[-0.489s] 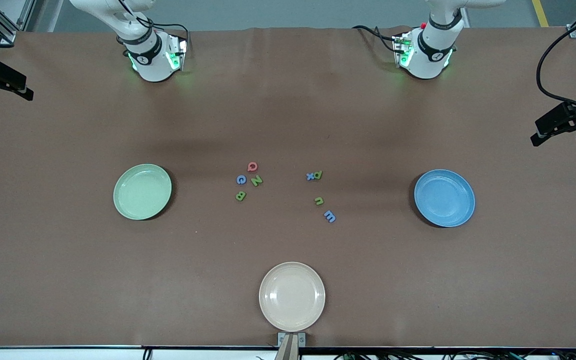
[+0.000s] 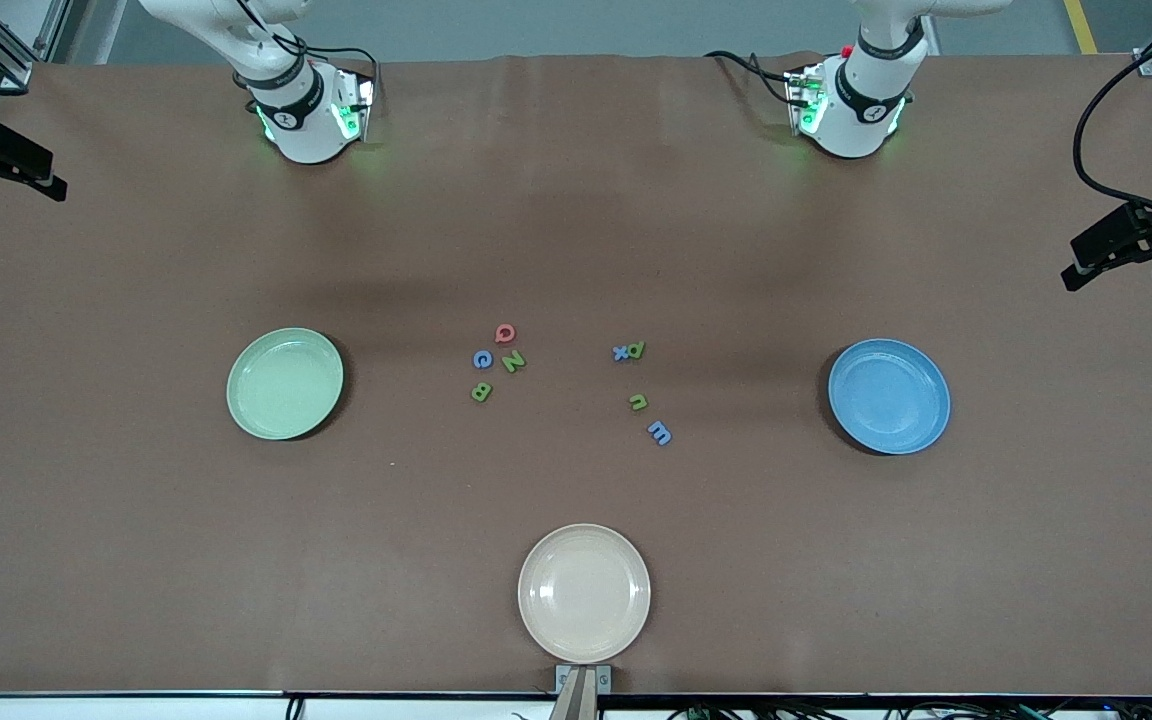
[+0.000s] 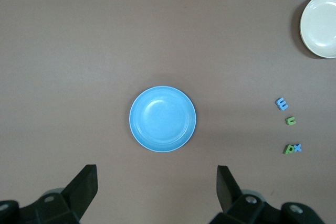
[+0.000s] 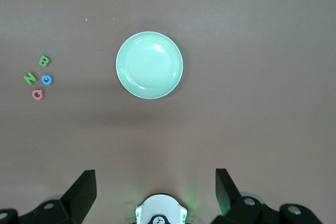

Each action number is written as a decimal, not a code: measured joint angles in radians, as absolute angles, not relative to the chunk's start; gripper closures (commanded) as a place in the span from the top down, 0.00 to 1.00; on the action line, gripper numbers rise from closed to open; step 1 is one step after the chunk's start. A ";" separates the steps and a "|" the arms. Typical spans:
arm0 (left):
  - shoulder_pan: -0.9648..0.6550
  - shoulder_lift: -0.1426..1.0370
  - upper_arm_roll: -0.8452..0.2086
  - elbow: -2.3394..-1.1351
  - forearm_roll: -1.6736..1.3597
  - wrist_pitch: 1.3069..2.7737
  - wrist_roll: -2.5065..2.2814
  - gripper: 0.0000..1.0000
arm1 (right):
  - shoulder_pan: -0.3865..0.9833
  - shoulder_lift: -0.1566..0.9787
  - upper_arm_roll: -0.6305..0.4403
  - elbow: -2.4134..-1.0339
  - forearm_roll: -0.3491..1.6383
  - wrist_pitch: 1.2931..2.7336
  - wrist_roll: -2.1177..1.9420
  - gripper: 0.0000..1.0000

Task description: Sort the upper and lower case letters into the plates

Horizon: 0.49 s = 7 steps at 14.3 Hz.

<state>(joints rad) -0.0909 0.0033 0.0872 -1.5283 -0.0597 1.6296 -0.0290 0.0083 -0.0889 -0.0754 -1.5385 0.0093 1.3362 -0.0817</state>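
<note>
A pale green plate (image 2: 284,384) lies toward the right arm's end of the table and a blue plate (image 2: 889,396) toward the left arm's end; both are empty. Between them lie capitals Q (image 2: 505,333), C (image 2: 482,359), N (image 2: 513,362), B (image 2: 480,392) and small letters x (image 2: 620,352), p (image 2: 637,349), n (image 2: 638,402), m (image 2: 660,433). My left gripper (image 3: 157,182) is open and empty, high above the blue plate (image 3: 163,118). My right gripper (image 4: 156,182) is open and empty, high above the green plate (image 4: 149,65). Both grippers show in the front view.
A cream-beige plate (image 2: 584,593) lies empty at the table edge nearest the front camera. The arms' bases (image 2: 308,110) (image 2: 851,105) stand at the table's top edge in the front view. My black grippers (image 2: 1136,240) stick in at both ends.
</note>
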 measured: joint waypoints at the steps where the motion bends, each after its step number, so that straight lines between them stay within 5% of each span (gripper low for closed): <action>1: -0.094 0.005 0.085 -1.532 -0.060 1.615 -0.030 1.00 | 0.008 -0.089 -0.075 -1.538 0.009 1.336 -0.082 1.00; 7: -0.144 0.143 -0.055 -1.561 -0.063 1.600 -0.346 1.00 | 0.008 -0.089 -0.075 -1.538 0.009 1.336 -0.082 1.00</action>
<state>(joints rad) -0.1436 0.1426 -0.0554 -1.5611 -0.0627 1.6000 -0.3463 0.0083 -0.0893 -0.0751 -1.5376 0.0093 1.3356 -0.0818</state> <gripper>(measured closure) 0.000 0.000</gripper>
